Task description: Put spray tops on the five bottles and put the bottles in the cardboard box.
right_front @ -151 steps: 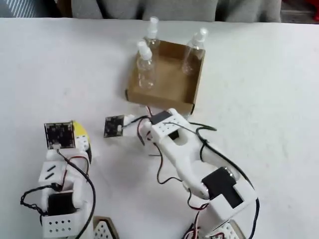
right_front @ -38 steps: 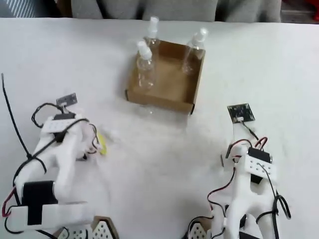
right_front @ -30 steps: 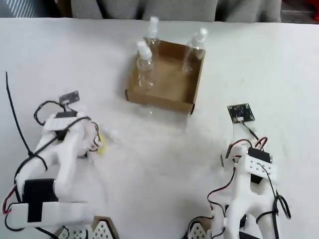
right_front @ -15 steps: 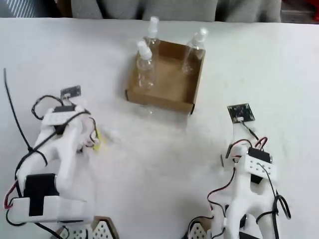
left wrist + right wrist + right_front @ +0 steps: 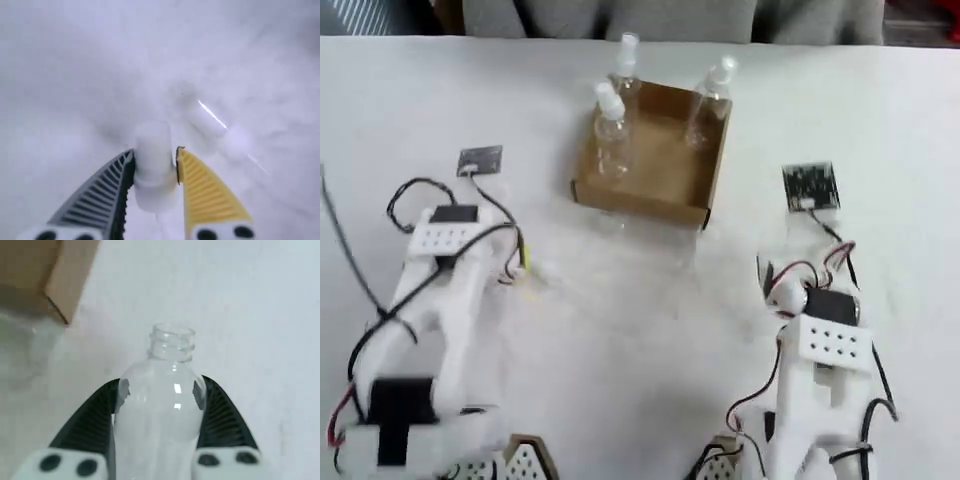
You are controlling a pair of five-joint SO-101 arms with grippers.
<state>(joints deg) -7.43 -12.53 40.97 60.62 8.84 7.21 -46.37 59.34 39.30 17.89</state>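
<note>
White tabletop runs under both of your arms. The cardboard box stands toward its far side, between the two arms and ahead of them. One capped bottle stands upright inside the box near its left wall, and a second capped bottle stands at its far right corner. A third capped bottle rises at the far left corner; you cannot tell whether it is inside the wall or just behind it.

Your left claw is pinching a white spray top between its grey and yellow fingers. It is held low over bare tabletop, well apart from the box. A clear shape lies on the tabletop just past it, too blurred to name.

Your right claw is clamped on the shoulders of an uncapped bottle, whose open threaded neck points away from the wrist. The bottle is near a corner of the box and apart from it. Whether it rests on the tabletop or hangs above it cannot be told.
</note>
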